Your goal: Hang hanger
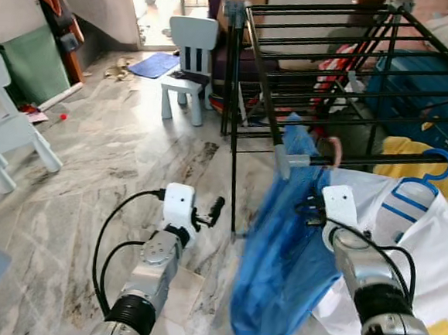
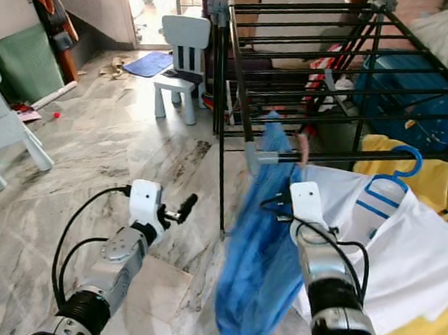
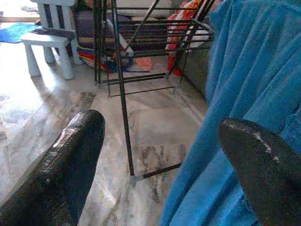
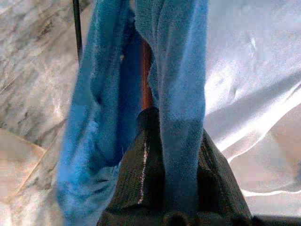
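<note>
At the near edge of a black metal drying rack (image 1: pixel 324 82), the right gripper (image 4: pixel 162 141) is clamping its two black fingers on a blue terry garment (image 1: pixel 282 273) that is draped over an orange-brown hanger (image 4: pixel 146 80). In the right wrist view the cloth is folding down over both fingers (image 4: pixel 136 174), and the hanger's thin stem is showing just beyond them. The hanger's pinkish hook (image 1: pixel 335 151) is sitting right at the rack's near horizontal bar; whether it is resting on the bar cannot be told. The blue garment is hanging down toward the grey marble floor (image 1: pixel 117 143), its lower part blurred. To the right, a white shirt (image 1: pixel 427 246) on a blue plastic hanger (image 1: pixel 418 190) is hanging from the same bar, with yellow cloth (image 1: pixel 411 151) behind it. The left gripper (image 1: pixel 207 214) is hovering low on the left, near the garment, with its fingers (image 3: pixel 70 165) spread wide apart and holding nothing. Farther off, a pale blue child's chair (image 1: pixel 189 64) is standing left of the rack.
</note>
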Robot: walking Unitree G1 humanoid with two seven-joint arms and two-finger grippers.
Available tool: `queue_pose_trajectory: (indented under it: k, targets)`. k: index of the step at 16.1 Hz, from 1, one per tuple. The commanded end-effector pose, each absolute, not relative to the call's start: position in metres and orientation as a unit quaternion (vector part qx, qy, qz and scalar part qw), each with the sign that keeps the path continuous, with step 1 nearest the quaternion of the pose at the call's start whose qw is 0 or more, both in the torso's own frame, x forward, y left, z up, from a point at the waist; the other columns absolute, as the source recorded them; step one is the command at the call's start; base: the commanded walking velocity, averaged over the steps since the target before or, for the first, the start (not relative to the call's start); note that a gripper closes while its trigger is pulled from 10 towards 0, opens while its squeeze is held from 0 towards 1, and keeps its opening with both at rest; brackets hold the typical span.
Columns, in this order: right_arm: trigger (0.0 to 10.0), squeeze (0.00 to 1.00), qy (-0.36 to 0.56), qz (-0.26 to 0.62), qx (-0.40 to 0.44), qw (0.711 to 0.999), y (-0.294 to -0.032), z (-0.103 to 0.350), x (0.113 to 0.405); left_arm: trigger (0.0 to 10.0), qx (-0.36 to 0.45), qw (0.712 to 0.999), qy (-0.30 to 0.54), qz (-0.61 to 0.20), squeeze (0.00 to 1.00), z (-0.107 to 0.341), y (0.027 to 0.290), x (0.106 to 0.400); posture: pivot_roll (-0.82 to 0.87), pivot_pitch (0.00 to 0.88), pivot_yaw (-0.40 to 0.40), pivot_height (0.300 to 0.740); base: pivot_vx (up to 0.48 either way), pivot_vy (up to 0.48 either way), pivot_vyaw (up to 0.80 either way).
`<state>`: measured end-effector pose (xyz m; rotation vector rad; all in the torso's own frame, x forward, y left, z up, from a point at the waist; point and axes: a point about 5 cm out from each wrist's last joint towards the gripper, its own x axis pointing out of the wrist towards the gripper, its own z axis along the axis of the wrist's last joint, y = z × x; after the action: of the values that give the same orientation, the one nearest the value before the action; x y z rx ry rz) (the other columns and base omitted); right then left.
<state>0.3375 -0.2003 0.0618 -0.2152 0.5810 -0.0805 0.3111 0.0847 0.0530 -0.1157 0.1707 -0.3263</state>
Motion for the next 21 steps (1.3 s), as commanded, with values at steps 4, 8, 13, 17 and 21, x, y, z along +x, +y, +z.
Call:
queue_pose_trajectory:
  k: [4, 8, 13, 17, 21]
  targets:
    - [10.0, 0.00, 0.321, 0.005, -0.045, 0.946, -0.183, 0.050, 0.339, 10.0, -0.061, 0.981, 0.088, -0.161, 0.00, 0.055, 0.086, 0.313, -0.15, 0.000, 0.058, 0.740, 0.000, 0.000, 0.00]
    - [10.0, 0.00, 0.341, 0.031, -0.033, 0.939, -0.175, 0.039, 0.333, 10.0, -0.061, 0.981, 0.095, -0.160, 0.00, 0.052, 0.086, 0.312, -0.14, 0.000, 0.056, 0.740, 0.000, 0.000, 0.00]
    - [10.0, 1.00, 0.279, 0.001, -0.119, 0.953, -0.191, 0.042, 0.322, 10.0, -0.046, 0.979, 0.110, -0.163, 0.00, 0.047, 0.091, 0.309, -0.15, 0.000, 0.056, 0.740, 0.000, 0.000, 0.00]
    - [10.0, 1.00, 0.140, 0.000, -0.131, 0.981, -0.193, 0.075, 0.305, 10.0, 0.033, 0.973, 0.058, -0.223, 0.00, 0.065, 0.116, 0.289, -0.14, 0.005, 0.067, 0.740, 0.000, 0.000, 0.00]
    - [10.0, 1.00, 0.090, -0.011, -0.119, 0.989, -0.196, 0.085, 0.266, 10.0, 0.034, 0.984, 0.020, -0.173, 0.00, 0.080, 0.126, 0.265, -0.13, 0.010, 0.065, 0.740, 0.000, 0.000, 0.00]
